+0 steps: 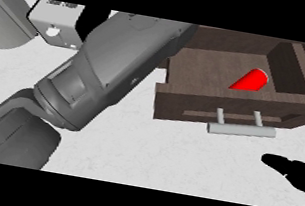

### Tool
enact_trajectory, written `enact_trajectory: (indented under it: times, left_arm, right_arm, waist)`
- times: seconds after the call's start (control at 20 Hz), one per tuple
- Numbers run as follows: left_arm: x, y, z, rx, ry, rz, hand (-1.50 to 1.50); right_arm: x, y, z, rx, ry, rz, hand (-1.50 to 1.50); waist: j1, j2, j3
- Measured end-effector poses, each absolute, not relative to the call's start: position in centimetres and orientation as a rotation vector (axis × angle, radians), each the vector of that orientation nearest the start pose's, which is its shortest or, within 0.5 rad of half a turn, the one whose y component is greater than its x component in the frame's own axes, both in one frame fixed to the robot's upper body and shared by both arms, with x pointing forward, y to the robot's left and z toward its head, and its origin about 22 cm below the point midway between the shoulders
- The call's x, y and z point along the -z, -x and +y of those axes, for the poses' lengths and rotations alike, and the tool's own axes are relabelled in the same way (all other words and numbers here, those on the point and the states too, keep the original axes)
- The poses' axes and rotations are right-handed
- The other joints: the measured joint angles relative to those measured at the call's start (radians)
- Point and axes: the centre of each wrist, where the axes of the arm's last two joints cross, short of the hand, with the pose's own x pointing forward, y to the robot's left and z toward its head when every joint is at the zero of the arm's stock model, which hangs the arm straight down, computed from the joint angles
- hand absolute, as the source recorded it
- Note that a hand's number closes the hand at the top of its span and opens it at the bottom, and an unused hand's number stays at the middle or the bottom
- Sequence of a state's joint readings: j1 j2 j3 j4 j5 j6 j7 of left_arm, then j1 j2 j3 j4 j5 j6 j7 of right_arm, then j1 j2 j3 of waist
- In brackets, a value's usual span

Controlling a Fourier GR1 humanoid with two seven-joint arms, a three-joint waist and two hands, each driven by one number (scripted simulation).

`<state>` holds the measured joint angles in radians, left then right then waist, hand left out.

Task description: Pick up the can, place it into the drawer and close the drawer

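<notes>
Red can (251, 81) lies in open drawer (222, 104) at bench's far right. Right hand (300, 175) near handle (239, 130), holding nothing, fingers unclear. Left hand hidden. Next: push drawer front squarely, centred by handle.

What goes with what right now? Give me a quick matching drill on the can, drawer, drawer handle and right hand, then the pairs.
Things:
1. can
2. drawer
3. handle
4. right hand

Descriptions:
A. pulled open, dark wood
B. black, low at the view's right edge
C. red, lying inside the drawer
D. pale bar on the drawer's front

Pairs: 1-C, 2-A, 3-D, 4-B
</notes>
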<state>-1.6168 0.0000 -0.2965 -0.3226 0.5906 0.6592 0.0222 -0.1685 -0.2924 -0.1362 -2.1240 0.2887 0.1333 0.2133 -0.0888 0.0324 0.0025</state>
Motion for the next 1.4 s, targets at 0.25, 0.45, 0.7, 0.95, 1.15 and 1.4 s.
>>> enact_trajectory:
  times: [0.25,0.45,0.7,0.95,1.15,1.4]
  left_arm:
    - [-25.5,-43.5,-2.0,-0.015,-0.045,-1.716,-1.5]
    - [-25.7,-43.6,-2.0,-0.001,-0.061,-1.728,-1.5]
    - [-25.9,-43.6,-2.0,0.02,-0.063,-1.729,-1.5]
    - [-26.0,-44.0,-1.1,0.014,-0.045,-1.717,-1.5]
    - [-26.0,-44.4,-0.1,0.001,-0.05,-1.714,-1.5]
    - [-26.1,-45.0,1.7,-0.006,-0.072,-1.719,-1.5]
  right_arm:
    - [-17.4,-24.5,-25.8,-0.608,0.685,-1.958,-1.5]
    - [-15.6,-26.9,-24.5,-0.712,0.76,-1.92,-1.5]
    - [-12.8,-30.0,-23.0,-0.835,0.861,-1.855,-1.5]
    - [-10.3,-32.8,-21.9,-0.927,0.939,-1.801,-1.5]
    - [-8.8,-35.2,-20.2,-0.952,0.986,-1.783,-1.5]
    - [-6.9,-38.1,-19.6,-0.943,1.064,-1.763,-1.5]
  waist:
    - [0.033,-0.005,-0.001]
    - [0.049,-0.008,-0.001]
    - [0.072,-0.011,-0.001]
    - [0.089,-0.017,-0.001]
    - [0.101,-0.021,-0.002]
    - [0.117,-0.023,-0.002]
